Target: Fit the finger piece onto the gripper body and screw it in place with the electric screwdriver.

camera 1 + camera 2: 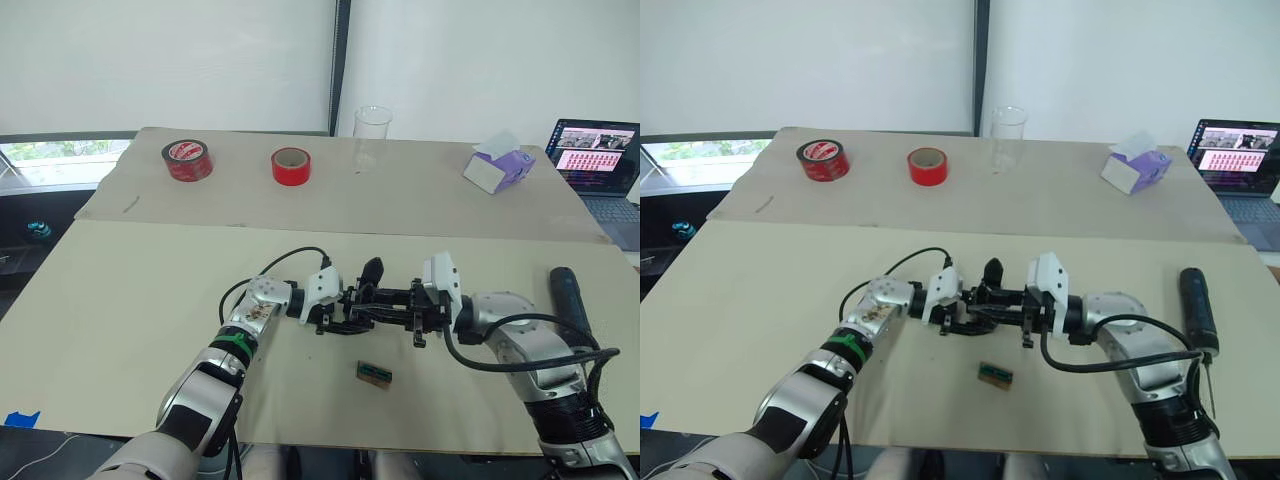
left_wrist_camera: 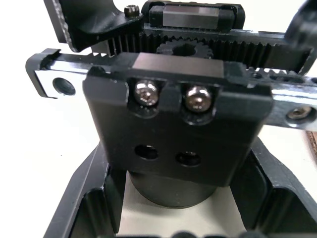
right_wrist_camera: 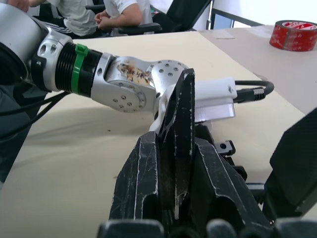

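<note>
Clear glass (image 1: 372, 135) upright at far table edge, looks empty. Both arms reach inward over near table, grippers meeting mid-table. Left gripper (image 1: 335, 305) clenched on gripper body (image 1: 372, 300), just above tabletop. Right gripper (image 1: 425, 305) pinches finger piece (image 3: 179, 134) against body. Electric screwdriver (image 1: 568, 297) lies on table beyond right forearm. Small green block (image 1: 374, 374) nearer, apart.

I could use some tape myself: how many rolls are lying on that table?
2. A dark red printed tape roll lies at the far left of the table's back section, and a plain bright red tape roll lies to its right, left of the clear cup. None seems hidden.
</note>
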### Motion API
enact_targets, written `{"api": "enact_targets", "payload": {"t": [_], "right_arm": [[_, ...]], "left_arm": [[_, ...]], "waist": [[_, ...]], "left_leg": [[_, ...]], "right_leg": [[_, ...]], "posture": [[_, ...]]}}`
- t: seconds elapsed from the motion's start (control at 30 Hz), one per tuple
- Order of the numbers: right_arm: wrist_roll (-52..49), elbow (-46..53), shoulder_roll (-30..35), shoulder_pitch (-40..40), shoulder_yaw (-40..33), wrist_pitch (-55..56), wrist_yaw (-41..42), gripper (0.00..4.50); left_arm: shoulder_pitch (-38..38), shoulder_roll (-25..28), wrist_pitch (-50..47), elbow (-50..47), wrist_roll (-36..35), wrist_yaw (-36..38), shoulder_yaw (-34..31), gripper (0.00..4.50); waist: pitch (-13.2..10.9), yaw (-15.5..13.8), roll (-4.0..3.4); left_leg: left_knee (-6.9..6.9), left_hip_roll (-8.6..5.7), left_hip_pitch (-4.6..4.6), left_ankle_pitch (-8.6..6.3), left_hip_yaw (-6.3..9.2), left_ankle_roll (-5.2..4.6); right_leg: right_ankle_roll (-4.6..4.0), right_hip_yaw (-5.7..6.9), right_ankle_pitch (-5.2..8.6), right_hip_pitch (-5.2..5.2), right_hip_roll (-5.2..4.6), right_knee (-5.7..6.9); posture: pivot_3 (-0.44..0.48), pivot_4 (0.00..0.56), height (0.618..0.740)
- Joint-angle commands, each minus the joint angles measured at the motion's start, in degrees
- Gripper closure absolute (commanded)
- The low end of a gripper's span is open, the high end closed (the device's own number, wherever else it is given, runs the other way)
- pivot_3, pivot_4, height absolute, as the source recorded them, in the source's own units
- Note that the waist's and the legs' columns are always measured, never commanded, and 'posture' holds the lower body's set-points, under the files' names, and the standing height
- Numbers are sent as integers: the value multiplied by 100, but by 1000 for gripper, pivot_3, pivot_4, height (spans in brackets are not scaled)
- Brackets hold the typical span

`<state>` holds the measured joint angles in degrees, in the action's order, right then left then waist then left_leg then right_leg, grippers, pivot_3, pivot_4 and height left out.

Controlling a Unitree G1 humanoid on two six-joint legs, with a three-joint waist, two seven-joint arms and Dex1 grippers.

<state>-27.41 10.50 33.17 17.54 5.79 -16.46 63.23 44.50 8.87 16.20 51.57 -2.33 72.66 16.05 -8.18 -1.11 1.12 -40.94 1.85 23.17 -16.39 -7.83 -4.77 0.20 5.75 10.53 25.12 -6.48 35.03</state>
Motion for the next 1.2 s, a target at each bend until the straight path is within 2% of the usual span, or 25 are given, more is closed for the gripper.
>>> {"api": "enact_targets", "payload": {"t": [0.03, 0.5, 0.8, 1.2], "right_arm": [[46, 27, -26, 127, -55, 187, 43, 4113], [354, -224, 22, 201, 104, -18, 25, 4113], [432, -171, 124, -42, 342, -244, 74, 4113], [613, -620, 77, 56, 368, 116, 58, 4113]], "left_arm": [[-156, 87, -113, 59, 270, 7, 168, 2172], [-205, 129, -143, 13, 264, -9, 163, 2172], [-222, 150, -167, -10, 245, -27, 138, 2172], [-266, 195, -211, -70, 238, -8, 152, 2172]], "waist": [[0, 11, 0], [3, 40, -3], [19, 41, -5], [38, 45, -1]], "left_leg": [[0, 0, 0, 0, 0, 0], [0, 1, -5, 0, 0, 1], [3, 2, -11, 0, 0, 1], [8, 3, -26, -2, 0, 1]], "right_leg": [[0, 0, 0, 0, 0, 0], [-1, 1, 0, -3, -1, 1], [-1, 1, 0, -7, -2, 0], [-1, 1, 1, -18, -4, -2]], "posture": [[0, 150, 740], [0, 150, 740], [0, 150, 740], [0, 150, 740]]}}
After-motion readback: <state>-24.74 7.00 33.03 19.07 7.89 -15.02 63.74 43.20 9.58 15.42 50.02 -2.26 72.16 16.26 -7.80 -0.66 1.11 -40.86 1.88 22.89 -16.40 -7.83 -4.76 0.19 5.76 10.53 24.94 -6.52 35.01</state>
